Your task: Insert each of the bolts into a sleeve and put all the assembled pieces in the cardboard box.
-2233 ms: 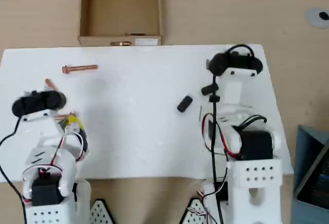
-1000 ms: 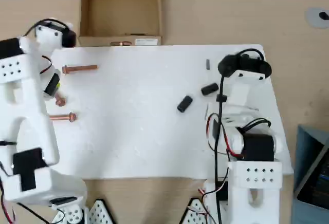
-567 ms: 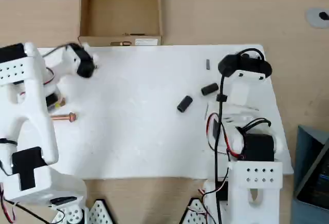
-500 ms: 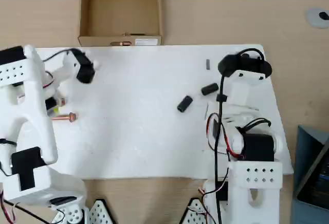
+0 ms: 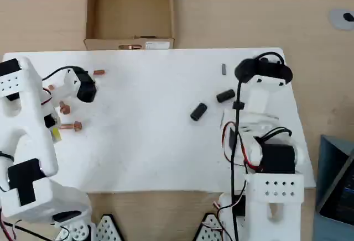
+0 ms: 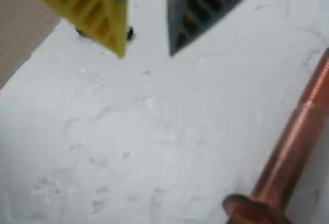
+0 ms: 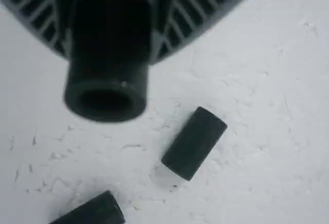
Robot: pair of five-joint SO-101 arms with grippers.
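In the right wrist view my right gripper [image 7: 109, 34] is shut on a black sleeve [image 7: 107, 75], held above the white board. Two more black sleeves lie below it [image 7: 194, 143] [image 7: 92, 211]; from above they sit at mid-board [image 5: 198, 111] [image 5: 225, 95], just left of the right arm [image 5: 260, 80]. My left gripper [image 6: 146, 53] is open with nothing between its yellow and dark fingers, close over the board beside a copper bolt [image 6: 293, 152]. Loose bolts lie at the board's left edge [image 5: 71, 125] [image 5: 64, 108], with a third [image 5: 98, 72] partly under the left arm.
The open cardboard box [image 5: 110, 43] stands beyond the board's far left edge, with a copper bolt [image 5: 130, 46] lying against its front wall. A small dark piece [image 5: 223, 69] lies near the board's far right. A blue bin [image 5: 334, 180] stands at the right.
The left arm has swung up from the front, and its wrist has come down over the bolts at the board's left edge. The right arm has kept still over the last second.
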